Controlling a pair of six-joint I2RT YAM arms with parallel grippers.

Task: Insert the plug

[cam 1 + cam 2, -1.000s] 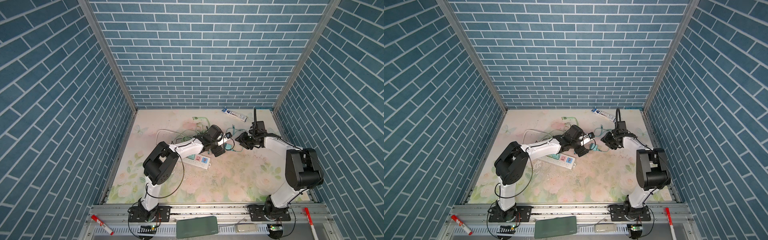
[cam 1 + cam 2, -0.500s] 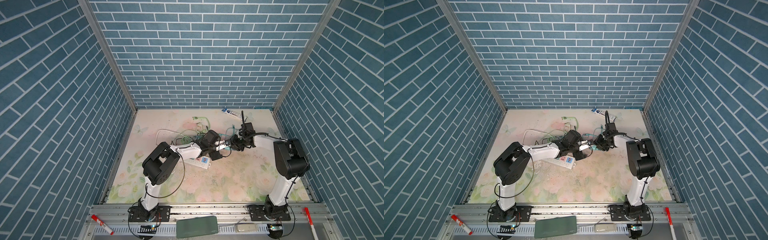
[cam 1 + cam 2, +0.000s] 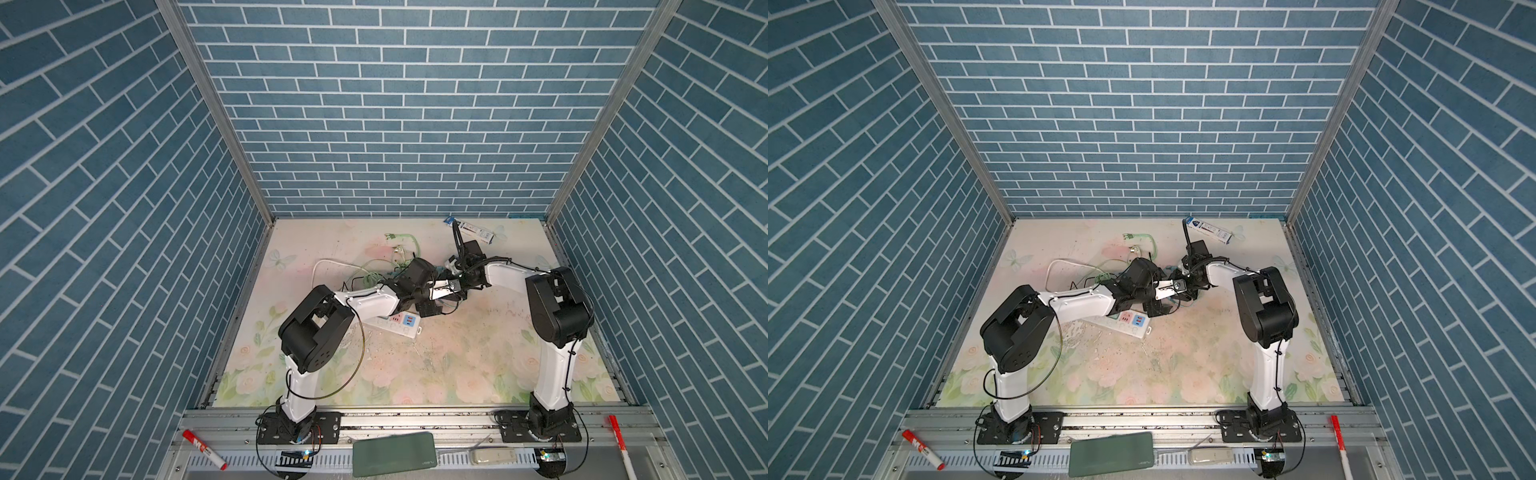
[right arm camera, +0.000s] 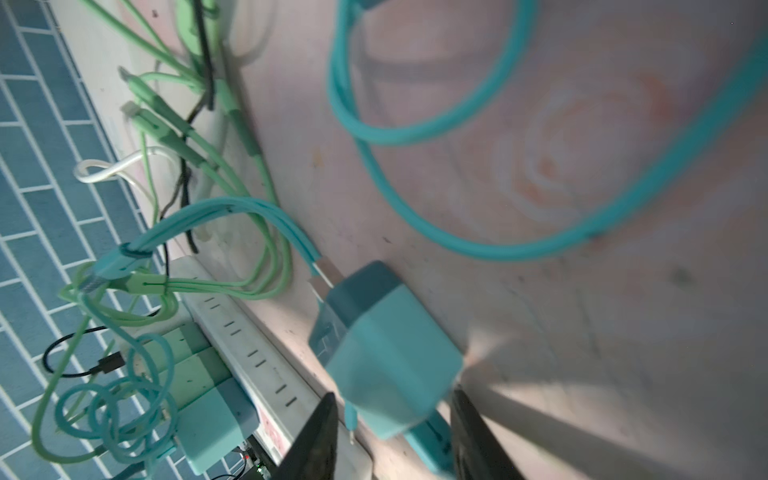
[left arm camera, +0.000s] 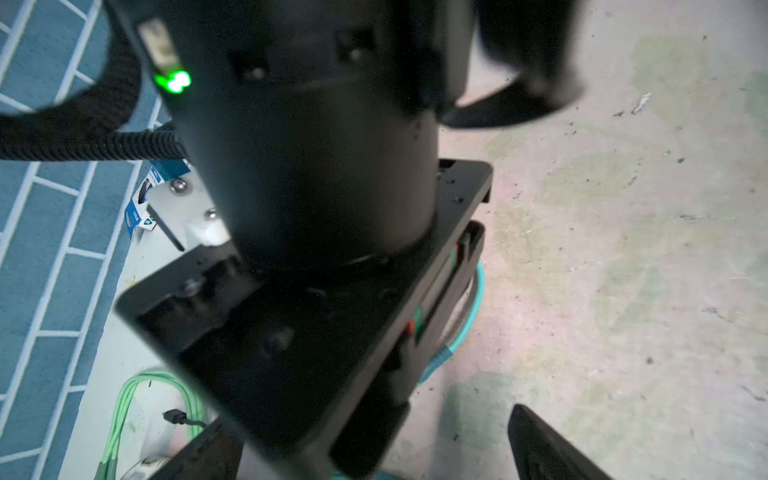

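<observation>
The right tool [image 4: 392, 419] pinches the teal plug [image 4: 386, 361] over the counter [image 4: 582, 291], near the white power strip [image 4: 253, 353]. The left tool [image 5: 370, 436] stands spread wide

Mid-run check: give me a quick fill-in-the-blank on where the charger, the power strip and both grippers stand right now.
1. The right gripper grips a ____ charger.
2. Its metal prongs point ____ from that gripper.
3. The left gripper stands ____.
4. In a top view, the white power strip lies partly under the ____ arm.
Missing words: teal; away; open; left.
</observation>
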